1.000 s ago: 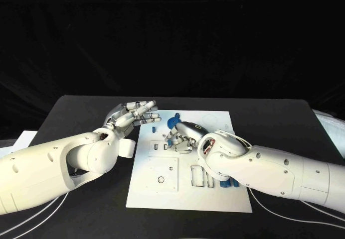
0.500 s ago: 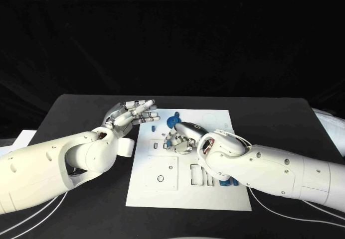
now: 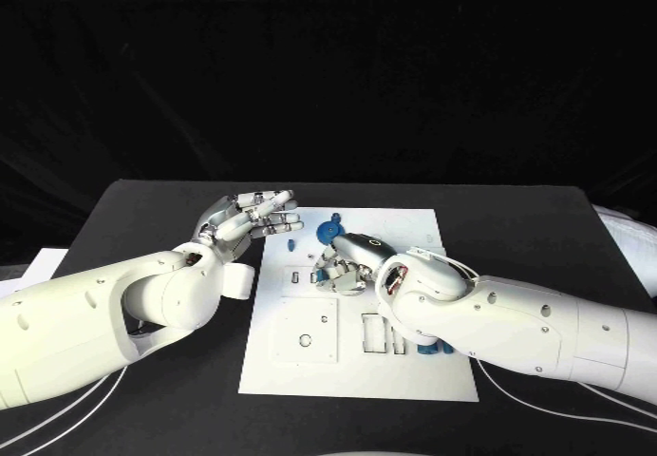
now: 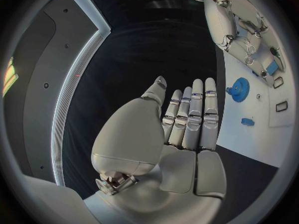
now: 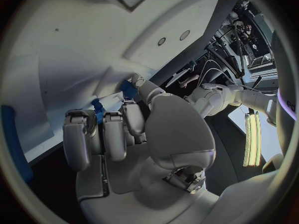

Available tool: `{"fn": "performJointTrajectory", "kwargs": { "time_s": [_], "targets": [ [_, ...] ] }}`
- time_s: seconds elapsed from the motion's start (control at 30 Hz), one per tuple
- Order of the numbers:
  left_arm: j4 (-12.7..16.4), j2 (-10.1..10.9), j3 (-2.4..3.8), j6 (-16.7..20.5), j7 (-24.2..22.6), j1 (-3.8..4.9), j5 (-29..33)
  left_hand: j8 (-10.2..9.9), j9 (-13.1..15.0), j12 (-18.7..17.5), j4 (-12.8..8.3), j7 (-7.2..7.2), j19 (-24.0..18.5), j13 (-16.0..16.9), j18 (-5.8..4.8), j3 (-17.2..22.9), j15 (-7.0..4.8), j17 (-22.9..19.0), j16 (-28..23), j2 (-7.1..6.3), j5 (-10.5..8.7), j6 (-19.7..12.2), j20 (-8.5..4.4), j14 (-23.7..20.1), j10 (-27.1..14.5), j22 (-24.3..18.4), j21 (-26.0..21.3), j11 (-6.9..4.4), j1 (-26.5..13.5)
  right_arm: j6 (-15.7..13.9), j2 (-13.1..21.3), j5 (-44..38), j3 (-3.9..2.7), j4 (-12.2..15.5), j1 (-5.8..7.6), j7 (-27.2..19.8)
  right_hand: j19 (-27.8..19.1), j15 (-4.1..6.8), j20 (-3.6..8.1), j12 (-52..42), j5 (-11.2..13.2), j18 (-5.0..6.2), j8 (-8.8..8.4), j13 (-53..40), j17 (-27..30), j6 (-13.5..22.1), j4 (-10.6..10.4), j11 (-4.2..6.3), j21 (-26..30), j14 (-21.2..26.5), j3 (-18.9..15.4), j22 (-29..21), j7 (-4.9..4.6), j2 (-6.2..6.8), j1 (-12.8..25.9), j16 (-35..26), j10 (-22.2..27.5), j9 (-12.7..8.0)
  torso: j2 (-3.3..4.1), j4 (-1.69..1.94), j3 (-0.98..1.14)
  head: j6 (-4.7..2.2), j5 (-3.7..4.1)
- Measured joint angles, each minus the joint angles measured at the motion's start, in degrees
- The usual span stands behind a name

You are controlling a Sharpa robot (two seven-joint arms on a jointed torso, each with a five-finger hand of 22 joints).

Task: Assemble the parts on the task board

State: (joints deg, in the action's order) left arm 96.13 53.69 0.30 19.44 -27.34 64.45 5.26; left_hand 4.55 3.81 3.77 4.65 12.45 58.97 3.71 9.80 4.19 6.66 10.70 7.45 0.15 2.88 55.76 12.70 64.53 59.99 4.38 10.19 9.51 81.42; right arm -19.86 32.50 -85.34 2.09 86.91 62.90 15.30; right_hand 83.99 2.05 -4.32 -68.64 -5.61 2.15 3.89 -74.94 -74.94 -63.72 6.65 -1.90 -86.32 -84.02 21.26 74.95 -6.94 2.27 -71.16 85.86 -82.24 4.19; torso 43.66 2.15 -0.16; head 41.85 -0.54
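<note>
The white task board [image 3: 356,375] lies in the middle of the black table. My right hand [image 3: 350,258] is bent down over the board's middle and pinches a small blue part [image 3: 322,275] in its fingertips; the blue part [image 5: 97,110] shows between the fingers, close to the board. My left hand [image 3: 254,217] hovers open with straight fingers beside the board's far left corner, holding nothing. A blue gear [image 3: 330,231] lies on the board's far part, with a small blue piece [image 3: 290,243] beside it. The left hand [image 4: 184,127], gear [image 4: 237,90] and small piece [image 4: 247,121] also appear in the left wrist view.
More blue parts [image 3: 436,349] lie at the board's right edge, under my right forearm. Rectangular slots [image 3: 375,332] and a square plate with a hole [image 3: 306,338] mark the board's near half. Bare black table [image 3: 151,214] surrounds the board.
The right hand's fingers have shifted slightly over the board with the blue part. The left hand stays where it was.
</note>
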Motion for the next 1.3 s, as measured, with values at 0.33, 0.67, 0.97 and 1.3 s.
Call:
{"fn": "performJointTrajectory", "kwargs": {
  "time_s": [0.33, 0.67, 0.97, 1.3],
  "targets": [
    [-0.06, -0.01, -0.01, 0.0, 0.01, 0.0, 0.03, -0.17, 0.0, 0.0, 0.0, 0.0, 0.0, 0.0, 0.0, 0.0, 0.0, -0.01, 0.0, 0.0, 0.0, 0.0, 0.0, 0.0, 0.0, 0.01, 0.0, 0.0, 0.0, -0.86, 0.39, -2.38, 0.01, 0.12, -0.1, 0.47, 0.0, 0.0, 0.0, 0.36, 0.0, 0.0, -0.02, 0.01, 0.01, 0.11, -0.04, 0.19, 0.0, 0.0, 0.03, -0.01, -0.1, -0.08, 0.07, 0.0, 0.2, -0.27, 0.03, -0.01, 0.01, 0.07, 0.1],
    [-0.11, -0.03, -0.01, 0.0, 0.02, 0.0, 0.04, -0.17, 0.0, 0.0, 0.0, 0.0, 0.0, 0.0, 0.0, 0.0, 0.0, -0.01, 0.0, 0.0, 0.0, 0.0, 0.0, 0.0, 0.0, 0.01, 0.0, 0.0, 0.0, -1.94, 0.66, -1.91, 0.16, 0.25, -0.31, 0.0, 0.0, 0.0, 0.0, 20.38, -0.29, 0.0, -0.06, 9.68, 0.02, 0.59, -0.17, -0.64, 0.26, 0.0, 2.27, -0.01, -0.3, -0.08, 0.07, -0.54, 6.03, -0.29, 0.04, -0.01, 0.0, -0.05, 0.19],
    [-0.13, -0.01, -0.01, 0.0, 0.03, 0.0, 0.05, -0.17, 0.0, 0.0, 0.0, 0.0, 0.0, 0.0, 0.0, 0.0, 0.0, -0.02, 0.0, 0.0, 0.0, 0.0, 0.0, 0.0, 0.0, 0.01, 0.0, 0.0, 0.0, -2.33, 1.0, -0.1, 0.24, 0.15, -0.39, -1.15, 0.0, 0.0, 0.0, 41.95, -0.29, 0.0, -0.17, 25.42, 0.02, 0.8, -0.23, -0.99, 0.49, 0.0, 4.96, -0.02, -0.29, 0.58, 0.66, -1.54, 12.53, -0.32, 0.03, 0.0, -0.03, -0.07, 0.23],
    [-0.12, 0.03, -0.01, 0.0, 0.04, 0.0, 0.06, -0.17, 0.0, 0.0, 0.0, 0.0, 0.0, 0.0, -0.01, 0.0, 0.0, 0.03, 0.0, 0.0, 0.0, 0.0, 0.0, 0.0, 0.0, 0.01, 0.0, 0.0, 0.0, -2.79, 1.27, 2.58, 0.25, 0.03, -0.4, -2.84, 0.0, 0.0, 0.0, 51.71, -0.02, 0.0, -0.22, 36.12, 0.03, 0.79, -0.56, -0.52, 0.49, 0.0, 6.9, -0.03, -0.26, 1.77, 0.94, -1.77, 11.94, -0.26, 0.04, -0.01, -0.03, -0.05, 0.19]
  ]
}}
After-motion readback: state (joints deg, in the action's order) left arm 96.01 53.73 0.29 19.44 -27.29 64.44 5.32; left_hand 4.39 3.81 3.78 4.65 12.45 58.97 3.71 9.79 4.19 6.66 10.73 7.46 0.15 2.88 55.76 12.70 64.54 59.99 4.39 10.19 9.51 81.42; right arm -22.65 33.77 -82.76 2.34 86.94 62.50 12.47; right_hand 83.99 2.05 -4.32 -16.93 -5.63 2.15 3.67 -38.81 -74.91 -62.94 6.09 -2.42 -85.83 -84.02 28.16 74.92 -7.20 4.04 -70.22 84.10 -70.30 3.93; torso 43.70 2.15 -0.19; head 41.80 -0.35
